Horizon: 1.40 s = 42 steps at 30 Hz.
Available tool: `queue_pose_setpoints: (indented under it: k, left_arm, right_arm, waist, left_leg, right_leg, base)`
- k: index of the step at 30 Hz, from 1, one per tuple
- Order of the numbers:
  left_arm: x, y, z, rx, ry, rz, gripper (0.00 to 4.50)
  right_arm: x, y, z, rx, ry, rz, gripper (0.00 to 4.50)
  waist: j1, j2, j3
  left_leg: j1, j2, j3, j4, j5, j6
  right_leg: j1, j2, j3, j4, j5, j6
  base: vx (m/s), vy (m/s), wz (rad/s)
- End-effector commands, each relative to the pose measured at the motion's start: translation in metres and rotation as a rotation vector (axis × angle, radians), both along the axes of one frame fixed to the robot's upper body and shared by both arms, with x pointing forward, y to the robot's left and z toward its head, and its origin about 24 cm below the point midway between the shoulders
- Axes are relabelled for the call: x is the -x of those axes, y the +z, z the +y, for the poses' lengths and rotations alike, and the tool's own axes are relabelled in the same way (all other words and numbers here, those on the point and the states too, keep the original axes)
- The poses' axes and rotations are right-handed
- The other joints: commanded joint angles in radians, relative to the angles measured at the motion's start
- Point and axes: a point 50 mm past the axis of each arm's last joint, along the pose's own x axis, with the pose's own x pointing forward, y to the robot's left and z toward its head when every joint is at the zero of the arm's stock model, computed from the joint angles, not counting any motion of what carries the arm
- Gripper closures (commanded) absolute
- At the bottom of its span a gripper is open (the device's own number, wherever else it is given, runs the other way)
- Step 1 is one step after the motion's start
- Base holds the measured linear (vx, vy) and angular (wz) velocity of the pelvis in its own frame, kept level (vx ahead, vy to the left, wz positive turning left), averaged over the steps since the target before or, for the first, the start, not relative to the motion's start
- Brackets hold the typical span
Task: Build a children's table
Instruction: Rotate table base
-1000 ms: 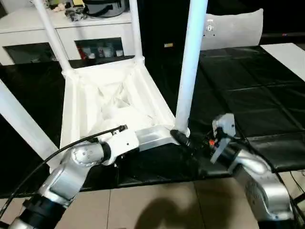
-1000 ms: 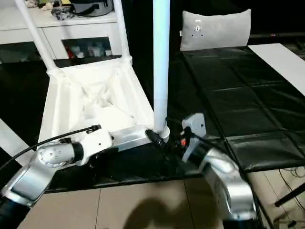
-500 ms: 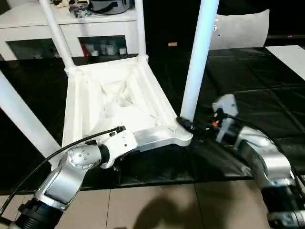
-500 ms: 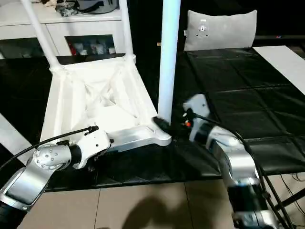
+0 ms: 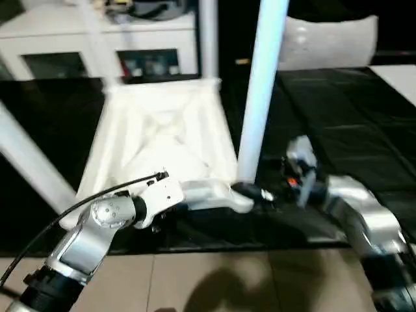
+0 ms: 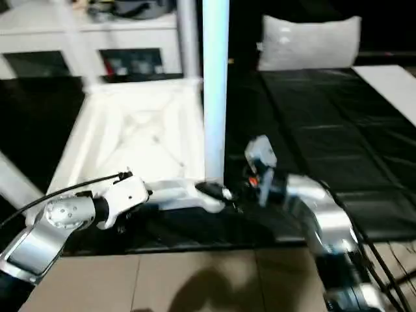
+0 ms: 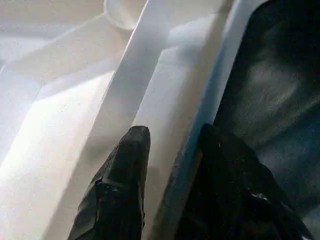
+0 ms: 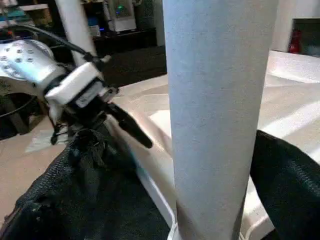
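The children's table lies upside down on the black mat, white, with its legs pointing up. My left gripper reaches across the near rim about midway along it. In the left wrist view its fingers sit one on each side of that rim, shut on it. The near right leg stands in its corner socket. My right gripper is at that leg's base, open, with a black finger on either side of the leg.
Three more legs rise from the top: near left, far left, far right. A white cabinet with glass doors stands behind. A grey cushion sits at the back right. Tiled floor lies in front of the mat.
The camera has shifted, so the background sits slightly further right. My right gripper has risen slightly at the leg's base. The left gripper's hold is unchanged.
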Motion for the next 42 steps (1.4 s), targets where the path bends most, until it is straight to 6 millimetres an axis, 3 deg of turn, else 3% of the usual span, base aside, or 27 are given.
queue_pose_setpoints:
  k: [1, 2, 3, 4, 5, 9, 15, 20, 25, 29, 30, 34, 42]
  left_arm:
    - [-0.013, 0.009, 0.015, -0.044, 0.101, -0.079, 2.65]
    - [-0.015, 0.010, 0.015, -0.043, 0.110, -0.089, 2.65]
    - [-0.017, 0.010, 0.016, -0.045, 0.116, -0.096, 2.65]
    - [-0.018, 0.010, 0.016, -0.046, 0.119, -0.101, 2.65]
    - [-0.019, 0.011, 0.016, -0.045, 0.125, -0.107, 2.65]
    - [-0.022, 0.015, 0.011, -0.003, 0.142, -0.112, 2.65]
    - [-0.020, 0.019, -0.002, 0.094, 0.186, -0.103, 2.65]
    - [-0.017, 0.019, -0.002, 0.141, 0.238, -0.102, 2.65]
    - [-0.009, 0.027, -0.006, 0.325, 0.306, -0.146, 2.65]
    - [-0.005, 0.025, 0.008, 0.397, 0.493, -0.187, 2.65]
    - [-0.005, 0.024, 0.012, 0.408, 0.531, -0.201, 2.35]
    - [0.000, 0.023, 0.021, 0.500, 0.633, -0.208, 2.09]
    - [0.014, 0.003, 0.050, 0.387, 0.887, -0.273, 1.48]
  right_arm:
    - [0.009, 0.009, 0.007, -0.030, 0.093, -0.030, 0.00]
    - [0.011, 0.009, 0.007, -0.032, 0.093, -0.027, 0.00]
    - [0.012, 0.009, 0.007, -0.033, 0.093, -0.026, 0.00]
    - [0.013, 0.009, 0.007, -0.031, 0.088, -0.029, 0.00]
    - [0.012, 0.007, 0.006, -0.022, 0.069, -0.031, 0.00]
    - [-0.007, 0.001, -0.001, 0.051, -0.126, -0.086, 0.00]
    - [-0.036, -0.001, -0.020, 0.135, -0.429, -0.137, 0.00]
    - [-0.037, 0.000, -0.023, 0.141, -0.463, -0.162, 0.00]
    - [-0.030, -0.003, -0.028, 0.141, -0.494, -0.164, 0.00]
    - [-0.018, -0.004, -0.026, 0.103, -0.455, -0.139, 0.00]
    - [-0.016, -0.004, -0.025, 0.090, -0.443, -0.134, 0.00]
    - [-0.014, -0.004, -0.018, 0.075, -0.420, -0.134, 0.00]
    - [-0.040, -0.010, 0.011, 0.089, -0.589, -0.133, 0.00]
  waist:
    - [-0.004, -0.006, -0.062]
    - [-0.001, -0.005, -0.062]
    - [0.000, 0.007, -0.062]
    - [-0.001, 0.004, -0.062]
    - [0.003, 0.009, -0.064]
    - [-0.004, 0.009, -0.063]
    - [-0.016, 0.010, -0.062]
    - [-0.016, 0.003, -0.066]
    - [-0.014, -0.002, -0.066]
    - [-0.013, -0.011, -0.060]
    - [-0.013, -0.008, -0.058]
    - [-0.016, -0.008, -0.057]
    - [-0.024, -0.006, -0.056]
  left_leg:
    - [0.000, 0.017, 0.003, -0.068, -0.185, 0.067]
    - [0.001, 0.018, 0.002, -0.069, -0.189, 0.065]
    - [0.000, 0.018, 0.000, -0.069, -0.205, 0.060]
    - [0.001, 0.017, 0.001, -0.069, -0.210, 0.060]
    - [0.001, 0.017, -0.002, -0.068, -0.208, 0.055]
    - [-0.007, 0.013, -0.004, -0.070, -0.209, 0.041]
    - [-0.005, 0.011, -0.003, -0.069, -0.216, 0.036]
    - [-0.008, 0.010, -0.001, -0.064, -0.188, 0.055]
    - [-0.012, 0.013, 0.001, -0.062, -0.164, 0.072]
    - [-0.012, 0.009, 0.005, -0.063, -0.185, 0.089]
    - [-0.012, 0.009, 0.005, -0.063, -0.194, 0.090]
    - [-0.014, 0.007, 0.003, -0.065, -0.204, 0.086]
    - [-0.012, 0.009, -0.001, -0.069, -0.220, 0.068]
  right_leg:
    - [0.056, -0.047, 0.049, -0.072, -0.350, -0.121]
    - [0.055, -0.048, 0.049, -0.071, -0.357, -0.119]
    - [0.055, -0.047, 0.048, -0.074, -0.364, -0.115]
    - [0.054, -0.046, 0.047, -0.076, -0.365, -0.113]
    - [0.054, -0.047, 0.048, -0.072, -0.352, -0.113]
    - [0.059, -0.049, 0.043, -0.073, -0.355, -0.115]
    - [0.058, -0.050, 0.041, -0.074, -0.371, -0.122]
    - [0.062, -0.047, 0.041, -0.071, -0.342, -0.116]
    - [0.062, -0.049, 0.042, -0.067, -0.322, -0.136]
    - [0.058, -0.043, 0.039, -0.080, -0.387, -0.104]
    - [0.057, -0.042, 0.038, -0.084, -0.414, -0.085]
    - [0.054, -0.043, 0.034, -0.091, -0.460, -0.060]
    - [0.047, -0.042, 0.034, -0.091, -0.463, -0.055]
  base:
    - [0.000, 0.000, 0.00]
    - [0.000, 0.000, 0.00]
    - [0.000, 0.000, 0.00]
    - [0.000, 0.000, 0.00]
    - [0.000, 0.000, 0.00]
    - [0.000, 0.000, 0.00]
    - [0.000, 0.000, 0.00]
    - [0.000, 0.000, 0.00]
    - [0.000, 0.000, 0.00]
    - [0.000, 0.000, 0.00]
    - [0.000, 0.000, 0.00]
    - [0.000, 0.000, 0.00]
    - [0.000, 0.000, 0.00]
